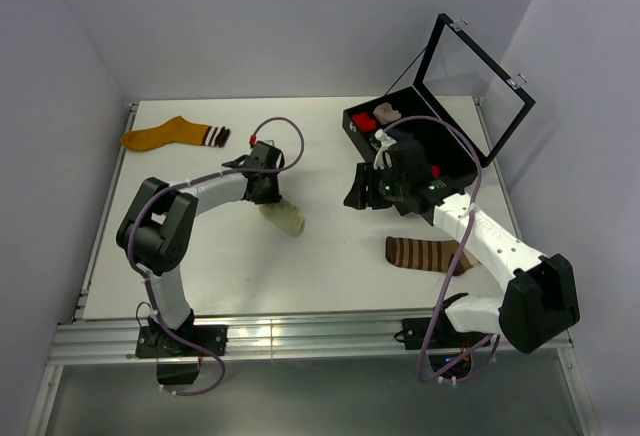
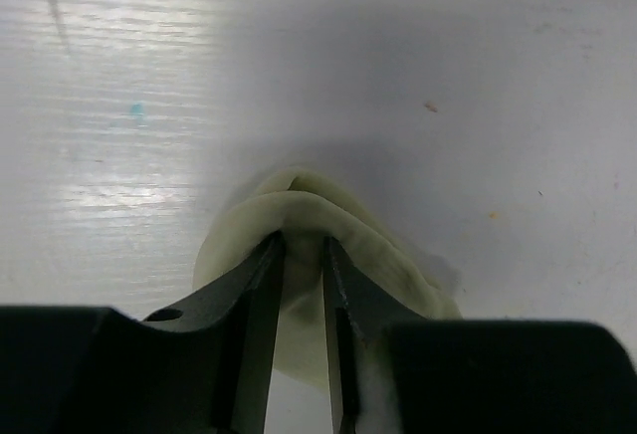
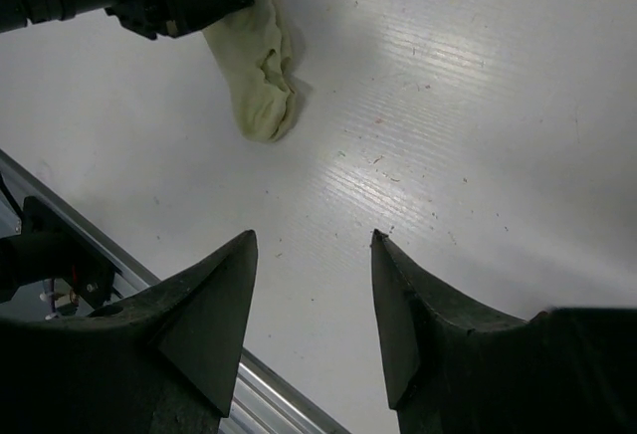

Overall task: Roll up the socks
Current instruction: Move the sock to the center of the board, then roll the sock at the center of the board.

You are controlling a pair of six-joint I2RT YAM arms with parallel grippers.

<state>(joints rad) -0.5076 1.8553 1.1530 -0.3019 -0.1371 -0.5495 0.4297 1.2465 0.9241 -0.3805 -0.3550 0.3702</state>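
The left claw is down at the white counter, its jaws close together around, but not yet closed on, a raised ridge of the short cream fabric sock. The fabric bunches up around both fingertips, and the rest of the sock trails away from this claw on the counter, towards the near edge. The right claw hovers above bare counter with its jaws spread wide and nothing between them; the cream sock is well ahead of it, near the left claw. A brown sock with pale stripes lies flat behind the right claw, beside that arm's forearm. A mustard-orange sock with a dark-and-white striped cuff lies well apart from the left claw, off to its far left. A black case with a clear hinged lid stands open just beyond the right claw.
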